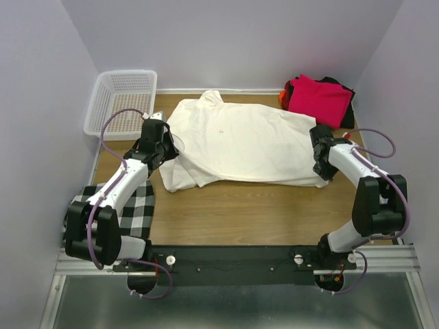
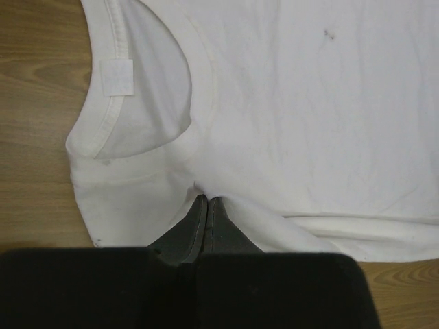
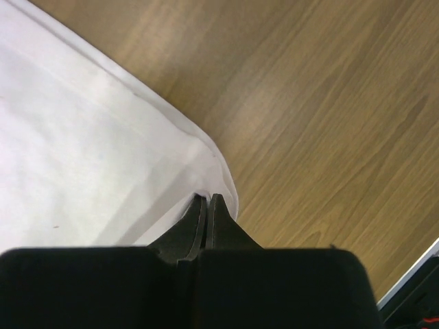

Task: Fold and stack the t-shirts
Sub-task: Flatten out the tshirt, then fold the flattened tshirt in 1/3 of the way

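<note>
Two arms are on one garment. The cream t-shirt lies spread flat across the middle of the bench, collar to the left and hem to the right. Its near-left part is bunched and doubled over itself.

On the left arm, the left jaws are pressed together on the cream t-shirt just beside the neck opening. From the left wrist I see the cloth puckering at their tips, and a small white label sewn inside the collar.

On the right arm, the right jaws are likewise closed, nipping the near-right corner of the hem. Bare wood shows just beyond them.

In the far-right corner, right next to the cream t-shirt, sits a folded pile. The magenta-red shirt is on top, the black shirt under it, and an edge of the orange shirt shows at the pile's left side.

A white mesh basket stands in the far-left corner. A black-and-white checked cloth lies at the near left, partly under the left arm.
</note>
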Tool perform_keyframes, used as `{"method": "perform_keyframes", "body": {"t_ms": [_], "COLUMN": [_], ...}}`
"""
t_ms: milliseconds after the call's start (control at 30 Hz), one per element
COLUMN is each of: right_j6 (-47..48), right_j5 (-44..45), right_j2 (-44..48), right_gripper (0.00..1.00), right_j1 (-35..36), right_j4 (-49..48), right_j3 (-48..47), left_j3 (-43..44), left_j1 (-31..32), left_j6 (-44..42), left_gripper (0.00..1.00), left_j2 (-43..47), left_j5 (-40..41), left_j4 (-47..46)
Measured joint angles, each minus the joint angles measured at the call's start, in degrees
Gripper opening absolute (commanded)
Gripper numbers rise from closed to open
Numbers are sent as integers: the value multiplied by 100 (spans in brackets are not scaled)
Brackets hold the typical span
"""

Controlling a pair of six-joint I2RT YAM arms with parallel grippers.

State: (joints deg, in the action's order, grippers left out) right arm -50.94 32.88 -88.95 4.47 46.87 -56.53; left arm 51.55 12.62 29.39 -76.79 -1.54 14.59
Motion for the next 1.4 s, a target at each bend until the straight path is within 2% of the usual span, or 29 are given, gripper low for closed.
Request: {"method": "perform_keyframes", "body": {"t_ms": [233, 700, 1400], "right_j6": [214, 619, 647], "right_j5": [2, -59, -13], "right_j2": [-186, -1029, -1366], "right_gripper": [1, 1, 1], "right_j1": [0, 0, -85], "right_j4": [-151, -538, -638], "right_j3": [-562, -1099, -1274], "left_j3": [310, 793, 2162], "left_j1": [0, 0, 0], "left_j6": [-81, -170, -619], "left_gripper": [0, 0, 0], "left_j2": [-52, -595, -2267], "left_j5": [131, 461, 323], "left_j4": [-131, -216, -555]}}
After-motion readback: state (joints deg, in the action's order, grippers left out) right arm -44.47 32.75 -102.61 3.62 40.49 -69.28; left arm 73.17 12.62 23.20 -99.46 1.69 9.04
